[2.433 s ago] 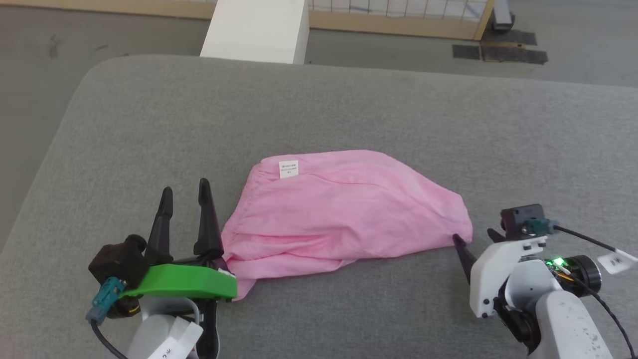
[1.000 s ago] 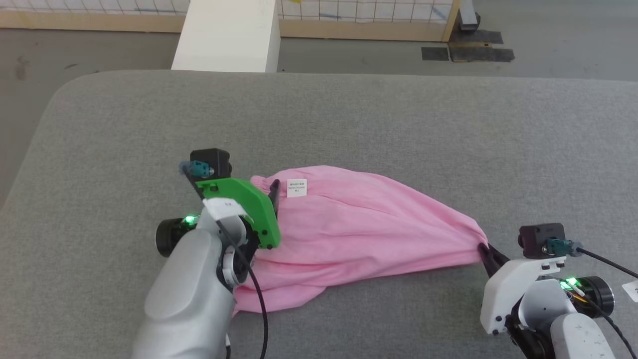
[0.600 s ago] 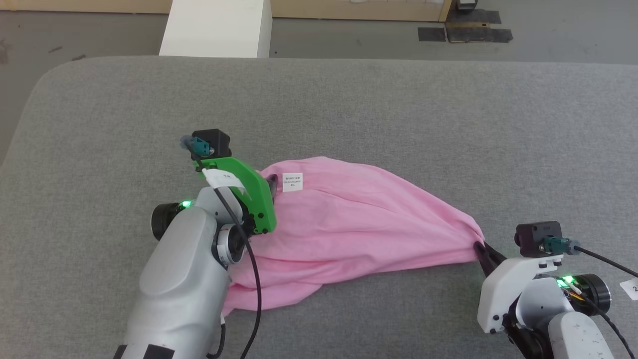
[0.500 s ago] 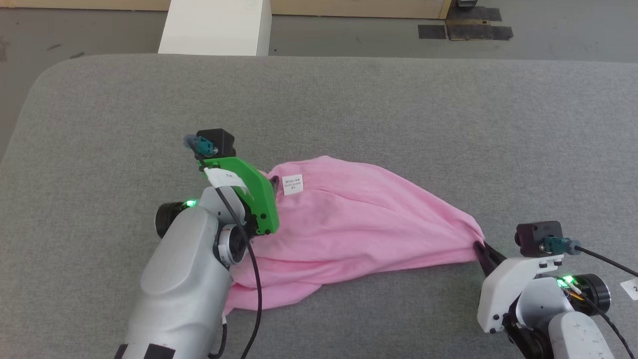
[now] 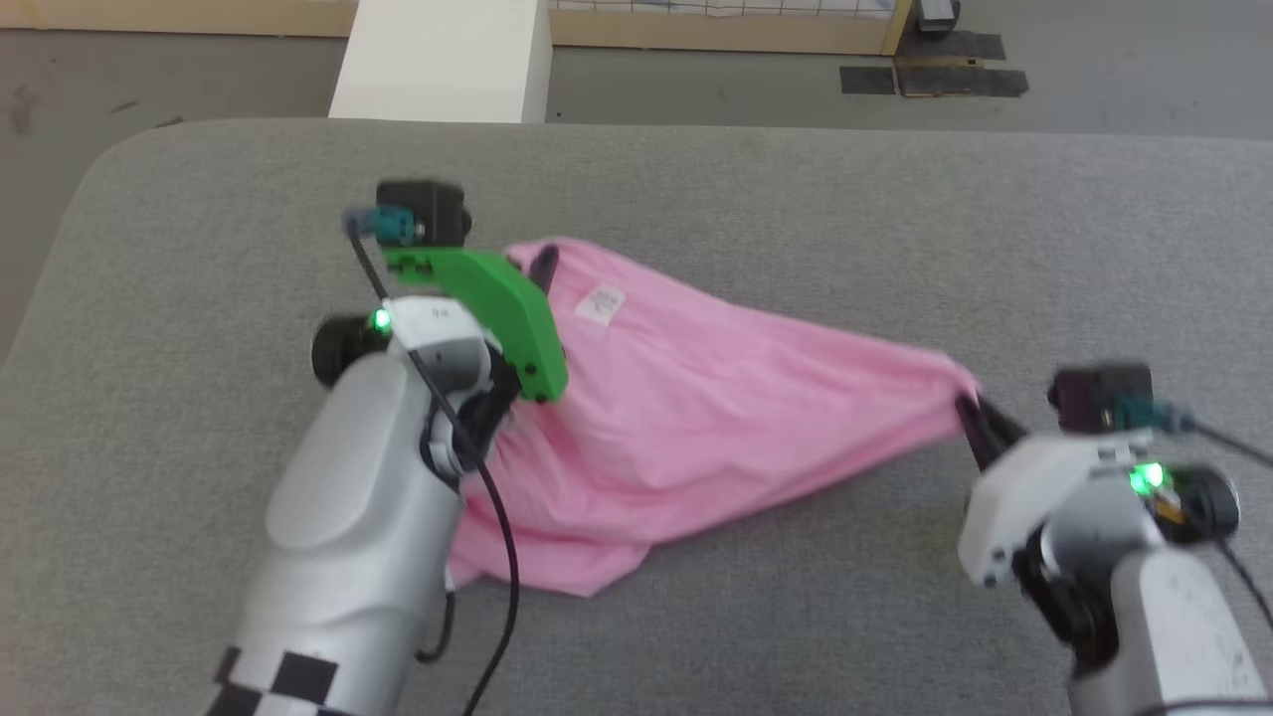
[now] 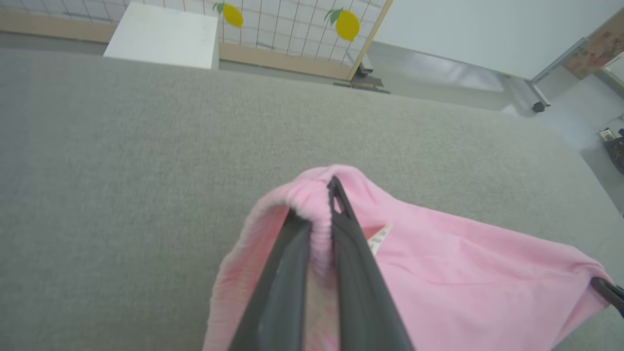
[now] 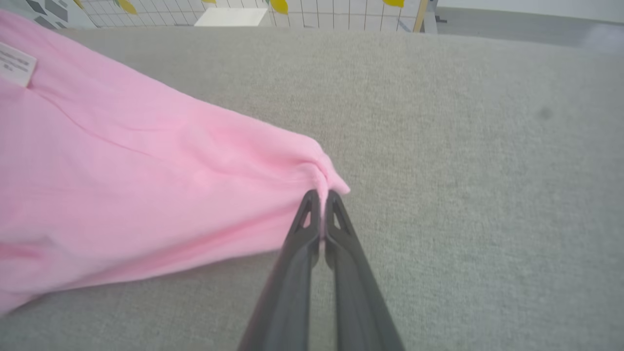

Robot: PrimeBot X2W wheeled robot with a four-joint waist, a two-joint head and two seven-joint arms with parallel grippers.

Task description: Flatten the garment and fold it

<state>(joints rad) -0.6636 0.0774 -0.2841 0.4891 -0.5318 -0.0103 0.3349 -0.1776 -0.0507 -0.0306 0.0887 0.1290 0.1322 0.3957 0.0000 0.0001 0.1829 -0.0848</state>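
The garment is stretched over the grey cushion, its near left part hidden by a forearm. The waistband is pinched tight by the left gripper, the right corner by the right gripper.

garment on pad ctr, block behind pad

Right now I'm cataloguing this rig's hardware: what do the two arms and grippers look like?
Both forearms are silver-grey, each with a green light and a black camera box with a teal plug. The left arm has a green bracket, black cable and checker patch; the right arm a white bracket. Left gripper and right gripper: long dark tapering fingers with triangular cut-outs.
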